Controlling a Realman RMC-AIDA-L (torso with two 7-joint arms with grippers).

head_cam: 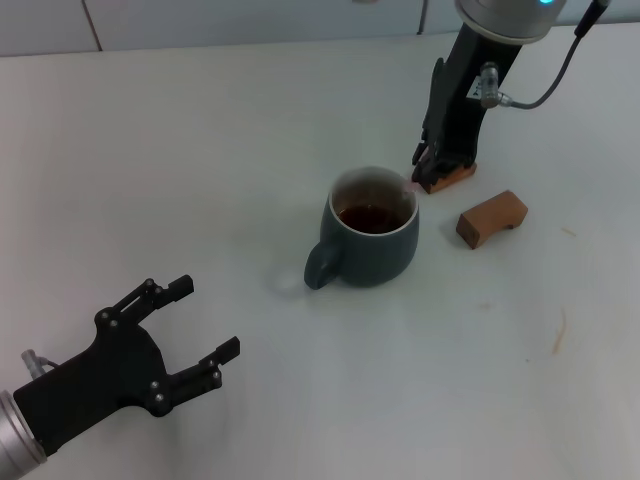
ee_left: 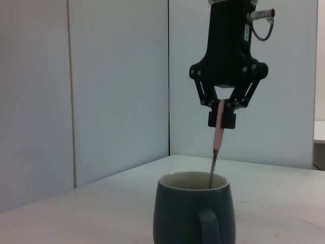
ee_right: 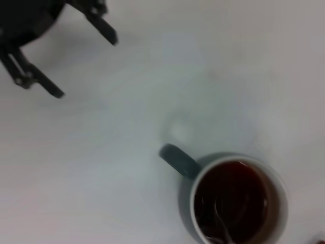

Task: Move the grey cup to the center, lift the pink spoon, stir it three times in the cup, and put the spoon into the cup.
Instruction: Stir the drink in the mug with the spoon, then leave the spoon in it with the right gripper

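Head view: the right end effector (head_cam: 432, 168) hangs just beyond the cup (head_cam: 368, 240), toward the far edge of the bench (head_cam: 200, 150), while the left end effector (head_cam: 195, 325) waits near the front-left corner with its fingers spread and nothing between them. The cup sits about mid-bench, handle turned toward the front-left, dark liquid inside. Two wooden blocks (head_cam: 491, 218) lie toward the right edge; one is mostly hidden behind the right end effector. I judge the stirring to be in hand, so the circles should stay small and inside the rim, away from the wall, or the mug may slide or slop.

Left wrist view: the right end effector (ee_left: 222, 113) is clamped on the top of the spoon (ee_left: 218, 140), pinching the pink handle. The spoon hangs nearly upright, tilted a little, its grey neck dropping past the white rim into the cup (ee_left: 193, 213). Keeping that height lets the bowl sweep the liquid without knocking the bottom; the release should come only once the bowl rests inside.

Right wrist view: looking down, the cup (ee_right: 231, 198) shows a squat blue-grey body, white inner wall and reddish-brown liquid, with the spoon's bowl (ee_right: 221, 213) faintly visible under the surface. The left end effector (ee_right: 66, 58) shows well apart.
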